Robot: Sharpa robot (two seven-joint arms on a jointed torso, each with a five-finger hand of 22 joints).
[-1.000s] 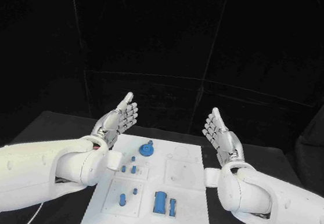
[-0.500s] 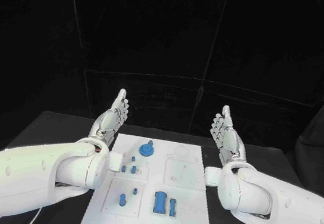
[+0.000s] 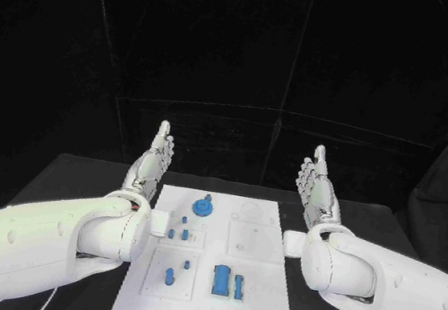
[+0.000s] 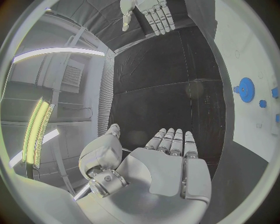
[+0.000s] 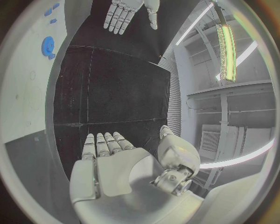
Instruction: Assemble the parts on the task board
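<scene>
Task board (image 3: 209, 283) between both arms, left robot hand (image 3: 151, 162) and right robot hand (image 3: 316, 189) raised on either side of it, flat, empty

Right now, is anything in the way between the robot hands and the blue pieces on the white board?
Nothing visible is. The left robot hand and the right robot hand are raised, open and empty, on either side of the task board. The blue parts lie uncovered on it, with only bare table beside.

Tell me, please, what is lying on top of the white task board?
Small blue parts lie on the task board, including a round one; the left arm covers its left edge.
</scene>
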